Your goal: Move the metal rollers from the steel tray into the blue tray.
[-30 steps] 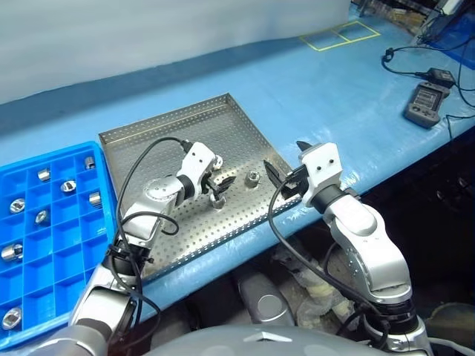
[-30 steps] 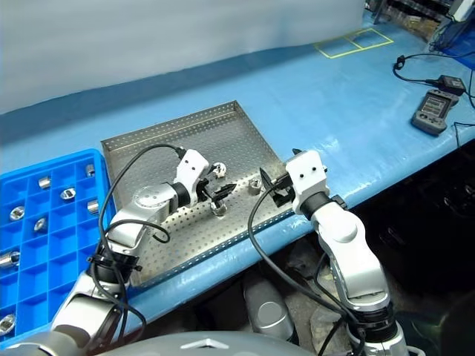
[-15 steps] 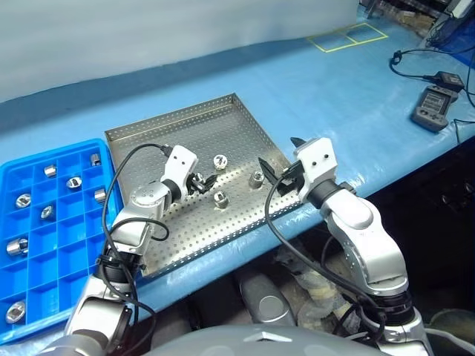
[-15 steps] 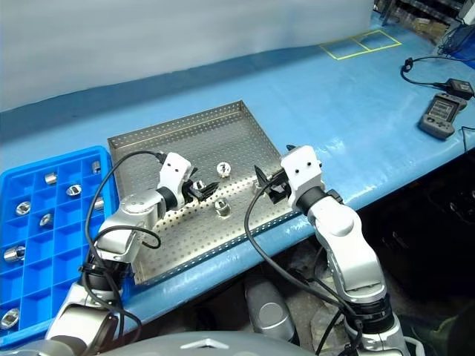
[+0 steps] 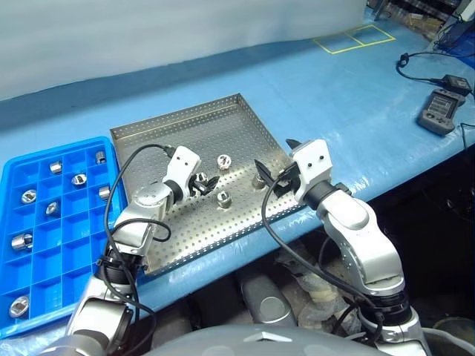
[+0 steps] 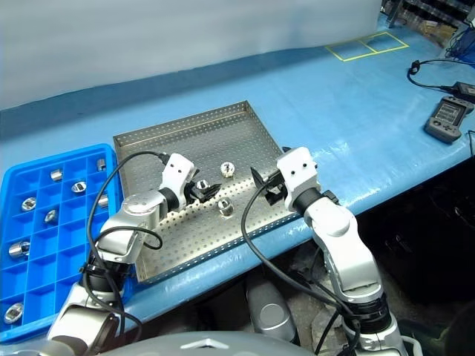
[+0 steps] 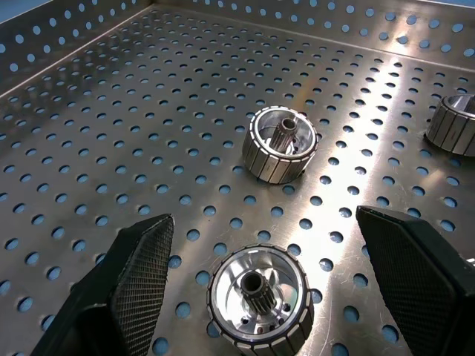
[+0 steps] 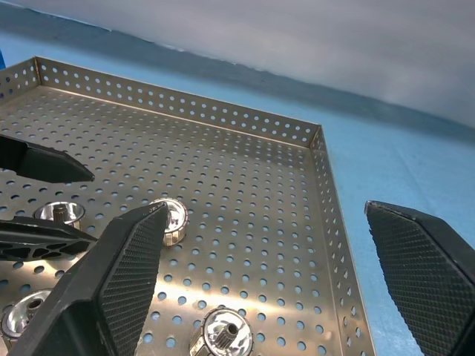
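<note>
Four small shiny silver metal rollers (image 5: 223,197) stand in the grey perforated steel tray (image 5: 185,126); others occupy the bright blue gridded plastic tray (image 5: 44,256). Left pincer (image 5: 204,182) and right pincer (image 5: 273,173) are wide open, empty, above the steel tray.

Trays counted: two, one steel tray (image 5: 156,127) and one blue tray (image 5: 52,263).

Metal rollers counted in the steel tray: four (image 5: 223,159) (image 5: 223,197) (image 8: 219,326) (image 7: 260,297).

Metal rollers counted in the blue tray: eight, each in its own compartment (image 5: 56,167) (image 5: 99,156) (image 5: 78,179) (image 5: 28,196) (image 5: 104,193) (image 5: 50,208) (image 5: 18,241) (image 5: 18,304).

Rollers in total: twelve.

On the worktop (image 5: 334,89), far right: one grey handheld device (image 5: 444,110); two yellow taped squares (image 5: 356,35), side by side.
</note>
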`<state>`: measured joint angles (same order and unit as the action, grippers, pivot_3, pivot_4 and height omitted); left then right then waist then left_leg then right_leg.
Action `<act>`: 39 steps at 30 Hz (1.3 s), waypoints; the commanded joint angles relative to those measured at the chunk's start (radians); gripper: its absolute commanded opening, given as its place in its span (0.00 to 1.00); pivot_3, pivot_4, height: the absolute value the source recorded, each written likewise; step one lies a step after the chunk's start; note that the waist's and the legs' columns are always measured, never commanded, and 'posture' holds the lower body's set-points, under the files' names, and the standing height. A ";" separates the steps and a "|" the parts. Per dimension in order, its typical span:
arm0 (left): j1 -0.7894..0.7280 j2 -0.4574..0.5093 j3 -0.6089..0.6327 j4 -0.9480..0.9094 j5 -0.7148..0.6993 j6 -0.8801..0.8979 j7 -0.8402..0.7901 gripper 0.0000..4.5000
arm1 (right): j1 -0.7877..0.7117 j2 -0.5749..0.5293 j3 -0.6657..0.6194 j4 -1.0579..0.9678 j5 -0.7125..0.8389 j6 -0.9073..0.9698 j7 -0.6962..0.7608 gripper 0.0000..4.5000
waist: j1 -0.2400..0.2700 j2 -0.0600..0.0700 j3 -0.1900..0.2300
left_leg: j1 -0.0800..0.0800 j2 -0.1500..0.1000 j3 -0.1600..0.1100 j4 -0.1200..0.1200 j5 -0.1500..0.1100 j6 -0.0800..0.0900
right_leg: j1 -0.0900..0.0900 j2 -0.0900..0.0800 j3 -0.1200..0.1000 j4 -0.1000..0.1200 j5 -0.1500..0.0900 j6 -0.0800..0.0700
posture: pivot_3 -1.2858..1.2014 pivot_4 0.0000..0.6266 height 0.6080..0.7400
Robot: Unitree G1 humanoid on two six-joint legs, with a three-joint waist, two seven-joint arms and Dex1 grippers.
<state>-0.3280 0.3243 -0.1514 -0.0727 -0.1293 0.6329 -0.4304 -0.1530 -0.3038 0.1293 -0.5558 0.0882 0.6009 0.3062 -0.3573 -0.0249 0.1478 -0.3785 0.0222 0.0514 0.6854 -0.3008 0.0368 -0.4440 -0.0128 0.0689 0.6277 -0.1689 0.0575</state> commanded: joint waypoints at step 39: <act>-0.002 -0.029 -0.016 0.024 0.032 0.057 0.035 0.69 | -0.027 0.006 -0.021 -0.023 0.018 -0.020 -0.002 1.00 | 0.010 0.000 0.000 | 0.000 0.000 0.000 0.000 0.000 0.000 | 0.000 0.000 0.000 0.000 0.000 0.000 | 0.38 0.24 1.00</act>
<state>-0.3270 0.2988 -0.1747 -0.0358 -0.0979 0.6866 -0.3952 -0.1685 -0.3012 0.1275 -0.5558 0.0991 0.5994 0.3054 -0.3476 -0.0248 0.1477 -0.3783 0.0220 0.0514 0.6856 -0.3008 0.0368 -0.4437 -0.0130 0.0688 0.6280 -0.1686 0.0574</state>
